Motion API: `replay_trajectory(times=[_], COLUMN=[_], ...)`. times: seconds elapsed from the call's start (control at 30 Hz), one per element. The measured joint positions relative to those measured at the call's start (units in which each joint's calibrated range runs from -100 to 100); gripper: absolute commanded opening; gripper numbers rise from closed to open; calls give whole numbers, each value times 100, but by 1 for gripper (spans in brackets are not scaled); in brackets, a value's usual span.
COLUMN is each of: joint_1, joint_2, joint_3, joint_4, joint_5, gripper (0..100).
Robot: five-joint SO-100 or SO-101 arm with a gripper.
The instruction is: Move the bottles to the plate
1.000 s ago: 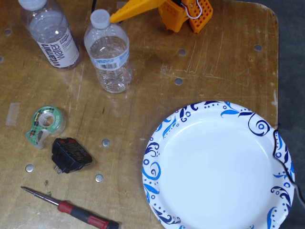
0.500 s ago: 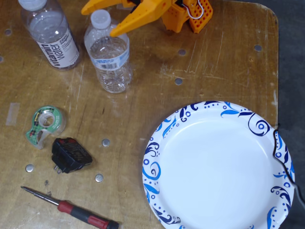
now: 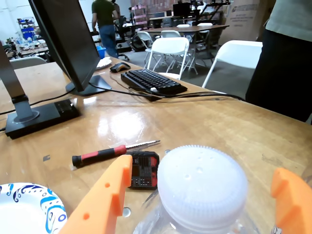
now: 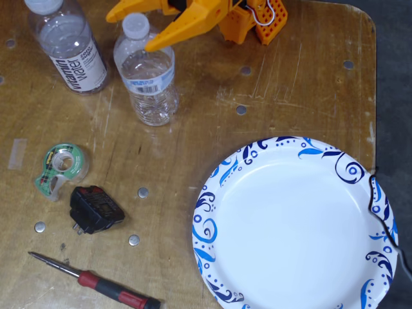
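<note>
Up at the top of the fixed view, we see the orange two-finger hand [image 4: 136, 30] spread wide around the white cap of the clear blue-labelled plastic bottle [image 4: 149, 76], gripping nothing. Its vitamin-water twin [image 4: 67, 45] stands upper left; the blue-swirled white paper plate [image 4: 209, 212] fills the lower right of the wooden surface [image 4: 277, 96].

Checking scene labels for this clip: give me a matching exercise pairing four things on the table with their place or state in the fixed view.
Things:
1. vitamin water bottle
2. blue-label bottle
3. paper plate
4. screwdriver

Places or states:
A. lower right, empty
B. bottom left, lying flat, red and black handle
C. top left corner, standing clear of the gripper
D. standing with the open gripper straddling its cap

Pairs: 1-C, 2-D, 3-A, 4-B
</note>
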Motion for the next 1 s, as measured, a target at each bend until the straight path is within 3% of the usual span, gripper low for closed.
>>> replay_trajectory(times=[0.2, 0.37, 0.77, 1.0], joint_1=[0, 100, 210, 0], joint_2=[0, -8, 0, 25], joint_3=[9, 18, 27, -791], joint_4=[-68, -111, -162, -238], joint_5=[0, 10, -21, -10], gripper=[10, 4, 3, 3])
